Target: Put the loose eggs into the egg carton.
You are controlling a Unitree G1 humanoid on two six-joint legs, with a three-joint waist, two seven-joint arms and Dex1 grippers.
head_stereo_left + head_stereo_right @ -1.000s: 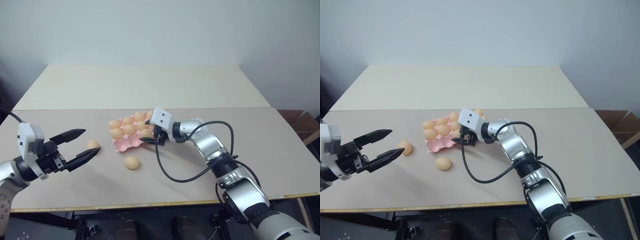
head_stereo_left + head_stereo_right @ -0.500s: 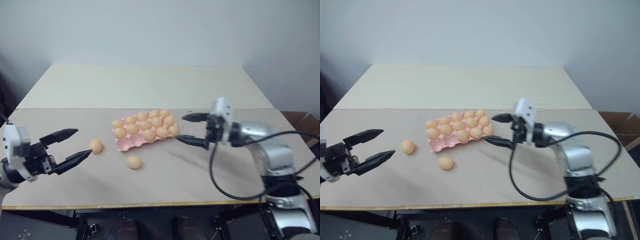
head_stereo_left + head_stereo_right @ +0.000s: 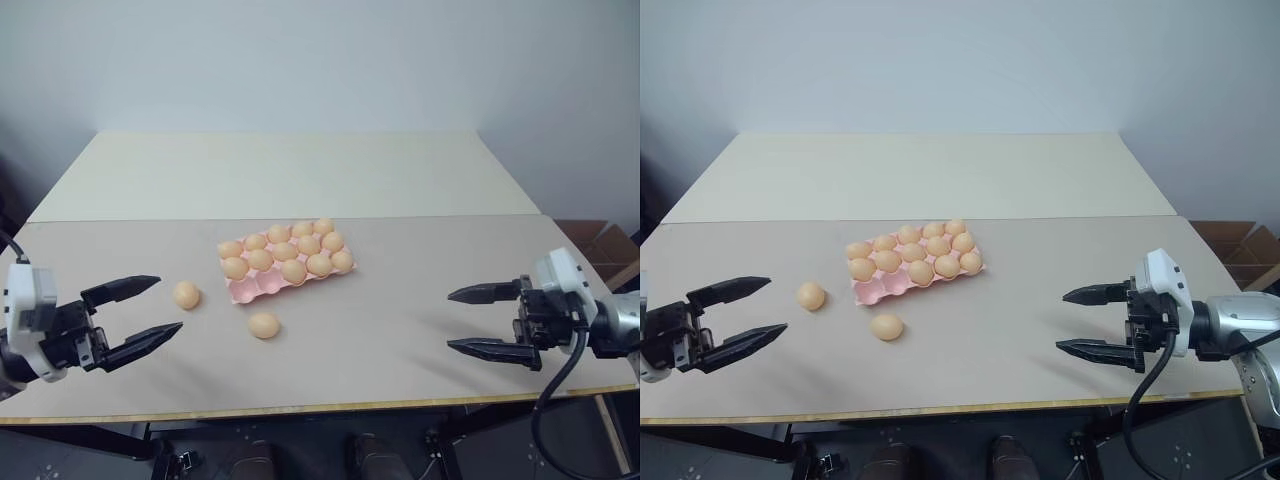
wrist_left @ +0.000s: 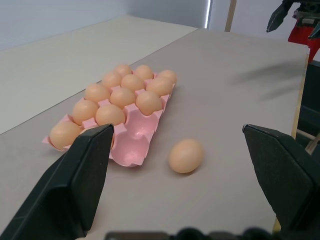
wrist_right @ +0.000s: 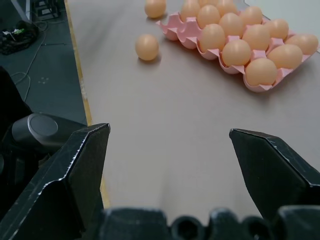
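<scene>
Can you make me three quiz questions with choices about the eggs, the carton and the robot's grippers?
1. Where are the loose eggs?
A. on the table beside the egg carton
B. in a gripper
C. on the floor

2. How many eggs lie outside the carton?
A. none
B. two
C. five

3. How are the left gripper and right gripper?
A. both shut
B. one holds an egg
C. both open and empty

Answers: 1 A, both rest on the table near the pink tray. 2 B, two sit apart. 3 C, wide gaps between the fingers, nothing inside.
</scene>
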